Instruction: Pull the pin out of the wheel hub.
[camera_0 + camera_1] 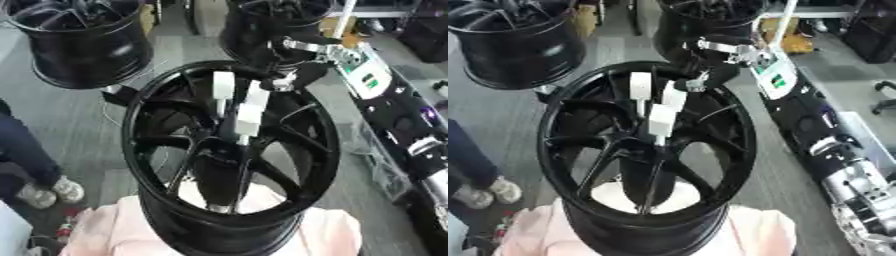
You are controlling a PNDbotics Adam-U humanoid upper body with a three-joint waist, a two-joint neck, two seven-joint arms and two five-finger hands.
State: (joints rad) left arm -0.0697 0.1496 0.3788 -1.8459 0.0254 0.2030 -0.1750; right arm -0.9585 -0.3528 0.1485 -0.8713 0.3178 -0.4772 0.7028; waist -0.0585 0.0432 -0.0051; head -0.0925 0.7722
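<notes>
A black spoked wheel hub (166, 200) stands in the middle on a pink cloth (337, 232), its open face turned up toward me. My right arm runs up the right side and bends back over the far rim. My right hand (249, 107), black with white parts, is over the far right rim. Pins with white block heads stand in plain view near the hub's centre, but contact with them is unclear. My left hand shows in neither view.
Two more black wheels stand on the grey floor behind, one at the far left (83, 45) and one at the far centre (262, 25). A person's leg and shoe (66, 189) are at the left edge. Dark equipment (407, 125) lines the right side.
</notes>
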